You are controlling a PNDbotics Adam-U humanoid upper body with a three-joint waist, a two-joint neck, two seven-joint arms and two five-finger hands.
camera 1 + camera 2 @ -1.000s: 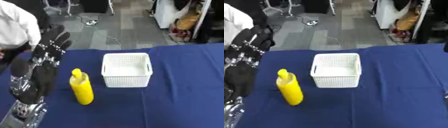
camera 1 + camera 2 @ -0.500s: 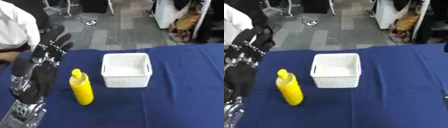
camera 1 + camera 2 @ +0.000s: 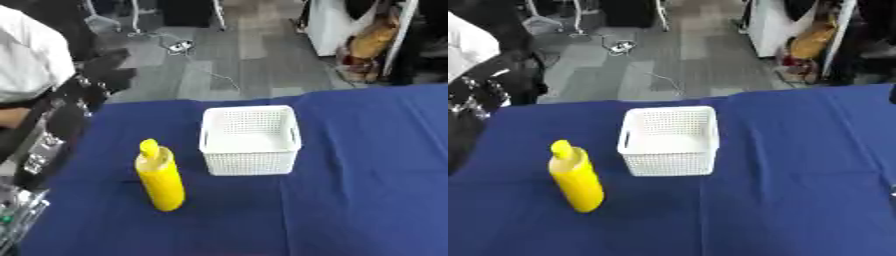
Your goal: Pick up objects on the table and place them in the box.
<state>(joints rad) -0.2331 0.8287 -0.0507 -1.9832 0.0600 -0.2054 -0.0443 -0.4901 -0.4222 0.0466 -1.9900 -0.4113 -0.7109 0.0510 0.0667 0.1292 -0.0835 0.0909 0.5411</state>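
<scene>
We take the white box (image 3: 250, 140) as the reference landmark; it is a perforated plastic basket standing upright on the blue tabletop (image 3: 367, 170), and we see nothing inside it. The only object left to move is the yellow bottle (image 3: 160, 176), which stands upright just left of the box and slightly nearer to us, apart from the box wall.

The left hand (image 3: 61, 122) is raised well to the left of the box, at the tabletop's left edge, beyond the bottle. Its fingers are blurred in both views, so we cannot tell whether they are spread or curled; it holds nothing that we can see. The right hand is barely in view, at the right edge of the right eye view.

Handling judgement: the bottle looks like a squeeze container of smooth plastic, so we expect it to be light, somewhat pliable in the wall and slippery. It is tall on a narrow base, so a side contact could tip it towards the box. We recommend wrapping the body at mid-height, below the tapered nozzle, with the thumb opposing the fingers. The box opening looks wide enough to accept the bottle laid down or lowered upright.
</scene>
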